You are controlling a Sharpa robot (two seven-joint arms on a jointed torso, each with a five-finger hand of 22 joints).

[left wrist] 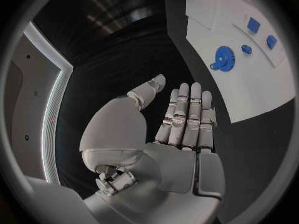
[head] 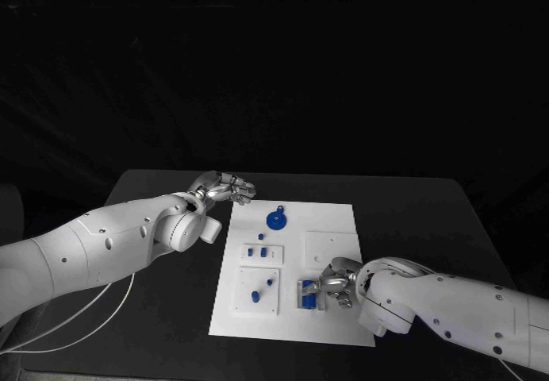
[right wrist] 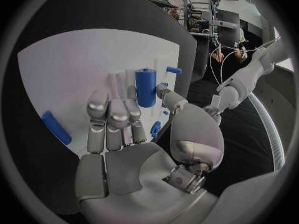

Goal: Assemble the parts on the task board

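The white task board (head: 326,321) lies in the middle of the black table. On its far part lies a blue gear (head: 277,217) (left wrist: 223,58), with small blue parts (head: 261,252) (left wrist: 253,25) nearer. My left hand (head: 224,190) (left wrist: 181,129) hovers over the table off the board's far left corner, fingers straight and holding nothing. My right hand (head: 335,286) (right wrist: 124,134) is over the board's near right area, its fingers curled. A blue cylinder (right wrist: 146,87) (head: 307,295) stands just beyond its fingertips, and the thumb tip is beside it.
A blue bar (right wrist: 56,127) lies on the board beside my right hand. Two small blue pieces (head: 255,296) sit in a raised white square at the board's near left. A white cable (head: 80,321) trails over the table under my left arm.
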